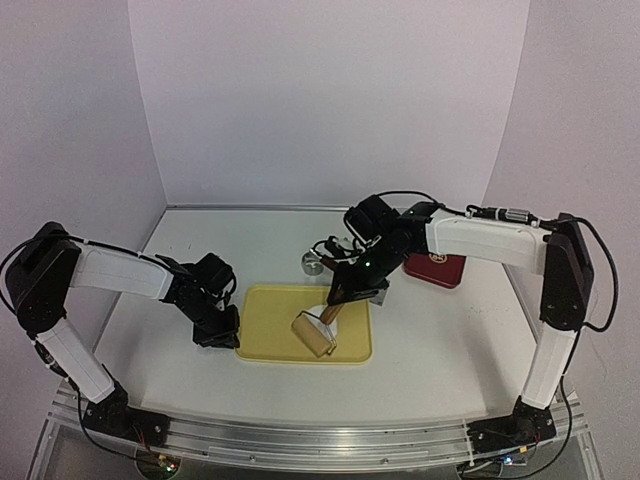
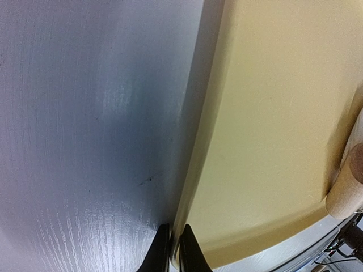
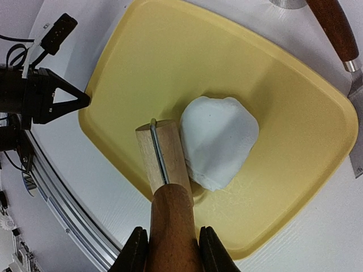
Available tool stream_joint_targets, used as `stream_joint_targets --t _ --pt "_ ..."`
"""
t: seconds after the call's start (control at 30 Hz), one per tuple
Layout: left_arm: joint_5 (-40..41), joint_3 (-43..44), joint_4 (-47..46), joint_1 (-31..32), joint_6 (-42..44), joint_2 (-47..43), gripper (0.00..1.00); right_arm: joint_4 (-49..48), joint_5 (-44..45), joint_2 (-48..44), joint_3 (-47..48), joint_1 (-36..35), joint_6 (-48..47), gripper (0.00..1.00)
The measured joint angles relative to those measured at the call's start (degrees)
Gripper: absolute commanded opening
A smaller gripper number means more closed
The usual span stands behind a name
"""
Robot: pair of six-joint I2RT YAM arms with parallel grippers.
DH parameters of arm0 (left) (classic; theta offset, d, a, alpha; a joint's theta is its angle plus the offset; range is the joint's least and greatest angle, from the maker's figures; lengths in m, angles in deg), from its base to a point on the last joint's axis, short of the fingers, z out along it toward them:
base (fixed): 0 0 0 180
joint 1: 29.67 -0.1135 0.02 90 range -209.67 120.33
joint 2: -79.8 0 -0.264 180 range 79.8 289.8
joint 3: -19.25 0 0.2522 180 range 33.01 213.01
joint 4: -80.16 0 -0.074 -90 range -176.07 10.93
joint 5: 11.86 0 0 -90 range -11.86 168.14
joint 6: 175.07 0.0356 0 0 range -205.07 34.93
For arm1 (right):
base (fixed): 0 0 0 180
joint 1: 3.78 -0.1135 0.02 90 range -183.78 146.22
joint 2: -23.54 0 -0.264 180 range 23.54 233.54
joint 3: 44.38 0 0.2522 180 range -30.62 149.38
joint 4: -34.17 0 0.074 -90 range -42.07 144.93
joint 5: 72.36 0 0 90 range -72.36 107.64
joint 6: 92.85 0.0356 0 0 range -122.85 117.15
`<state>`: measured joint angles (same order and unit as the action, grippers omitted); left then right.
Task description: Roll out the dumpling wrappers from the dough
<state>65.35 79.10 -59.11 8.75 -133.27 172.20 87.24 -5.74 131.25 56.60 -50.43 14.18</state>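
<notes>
The roller's (image 3: 164, 156) handle sits between the right gripper's (image 3: 170, 249) jaws. Its drum lies on the tray (image 3: 170, 56) just ahead of them, touching the dough (image 3: 218, 141) beside it. The tray's left rim sits between the left gripper's (image 2: 173, 252) jaws. The cutter (image 1: 314, 264) stands behind the tray.

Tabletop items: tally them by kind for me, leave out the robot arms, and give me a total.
Yellow tray: 1
Dough: 1
Wooden roller: 1
Steel ring cutter: 1
Wooden-handled metal tool: 1
Red flat item: 1
Total: 6
</notes>
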Motion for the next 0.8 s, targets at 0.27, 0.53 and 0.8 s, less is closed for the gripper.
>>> stream_joint_targets --t 0.27,0.53,0.8 --pt "1.67 0.01 0.57 0.0 4.52 -0.45 0.0 4.85 -1.44 -0.19 3.01 0.0 0.89 0.0" --pt "5.46 0.96 4.51 -0.27 11.37 -0.9 0.0 7.67 -1.98 -5.13 6.04 0.02 6.8 0.0" --pt "5.99 1.07 6.9 2.31 13.29 -1.81 0.0 8.46 4.61 -7.33 4.78 0.13 13.95 0.0"
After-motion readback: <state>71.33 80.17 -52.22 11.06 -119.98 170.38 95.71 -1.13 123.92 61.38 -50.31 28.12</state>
